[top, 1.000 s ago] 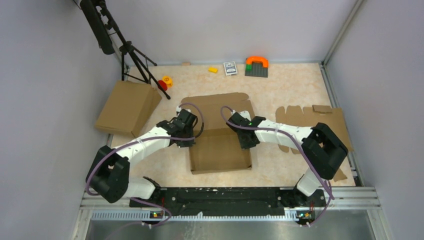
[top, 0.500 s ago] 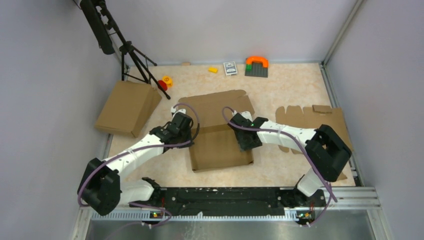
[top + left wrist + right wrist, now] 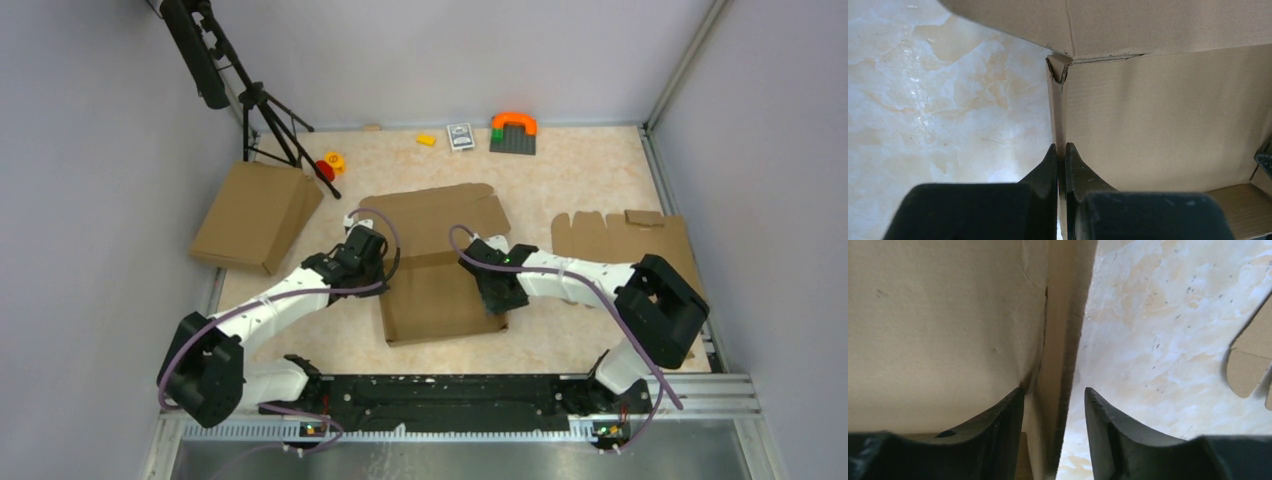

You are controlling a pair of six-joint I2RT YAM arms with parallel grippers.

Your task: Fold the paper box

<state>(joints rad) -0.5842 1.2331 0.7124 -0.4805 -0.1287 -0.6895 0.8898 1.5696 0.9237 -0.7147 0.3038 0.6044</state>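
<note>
Two side walls stand on the paper box (image 3: 435, 305): left gripper (image 3: 1060, 148) pinches one, right gripper (image 3: 1054, 391) gapes astride another.

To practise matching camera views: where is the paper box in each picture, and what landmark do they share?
Top external: paper box mid-picture.
Left wrist: paper box fills right and top; left gripper pinches its side wall.
Right wrist: paper box fills left half; open right gripper straddles its side wall.
Shared landmark: marbled tabletop beside it.
</note>
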